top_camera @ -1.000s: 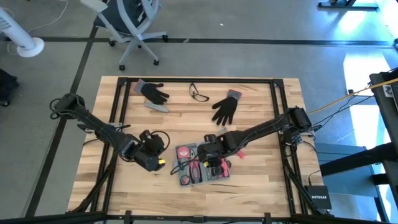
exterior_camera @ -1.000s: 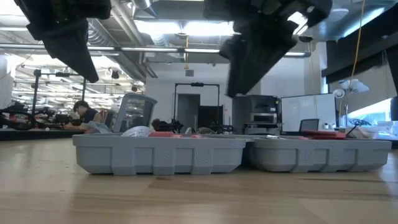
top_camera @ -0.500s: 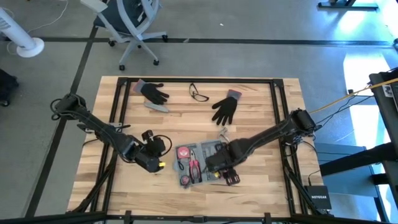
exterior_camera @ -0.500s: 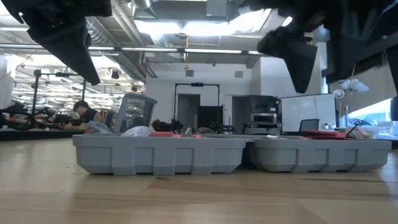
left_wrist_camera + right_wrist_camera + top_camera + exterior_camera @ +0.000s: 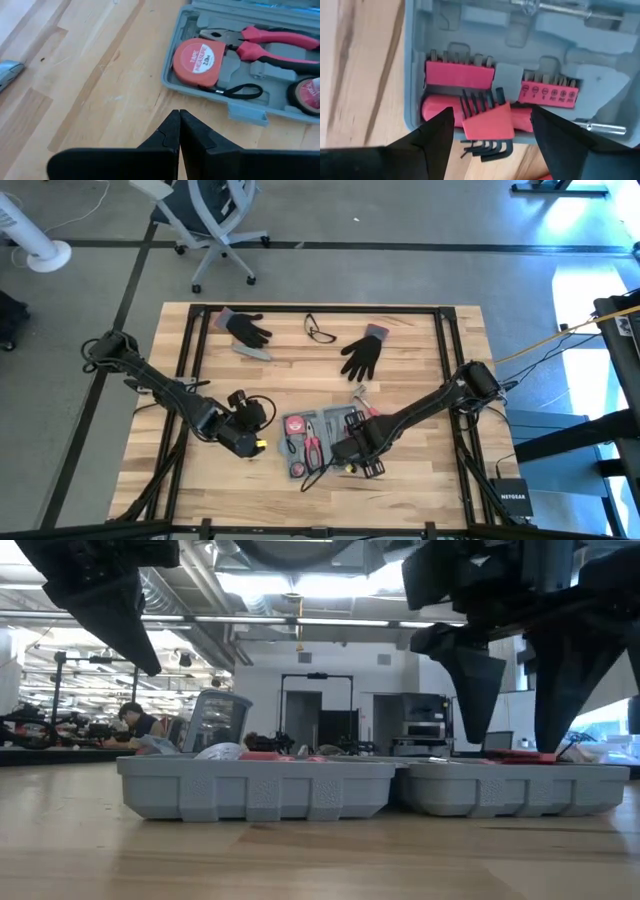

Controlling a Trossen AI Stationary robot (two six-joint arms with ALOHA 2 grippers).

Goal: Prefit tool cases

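Observation:
The blue-grey tool case (image 5: 318, 426) lies open and flat on the wooden table, also seen in the low view (image 5: 260, 790). It holds a red tape measure (image 5: 196, 58), red-handled pliers (image 5: 270, 42) and red bit holders (image 5: 460, 75). My right gripper (image 5: 495, 145) points down, open, over the case's near right corner. Its fingers (image 5: 475, 690) stand on either side of a red hex key holder (image 5: 487, 122) and above it. My left gripper (image 5: 178, 127) is shut, hovering over bare table just left of the case (image 5: 240, 75).
Two black gloves (image 5: 247, 328) (image 5: 363, 355), a pair of glasses (image 5: 320, 331) and a small grey bar (image 5: 252, 351) lie toward the far edge. A small tool (image 5: 360, 395) lies beside the case's far right corner. Bare wood lies to the case's left and right.
My right gripper has gone from over the middle of the case mainly to the right and has sunk lower, tipping until it points straight down. The case and the left gripper have stayed where they were.

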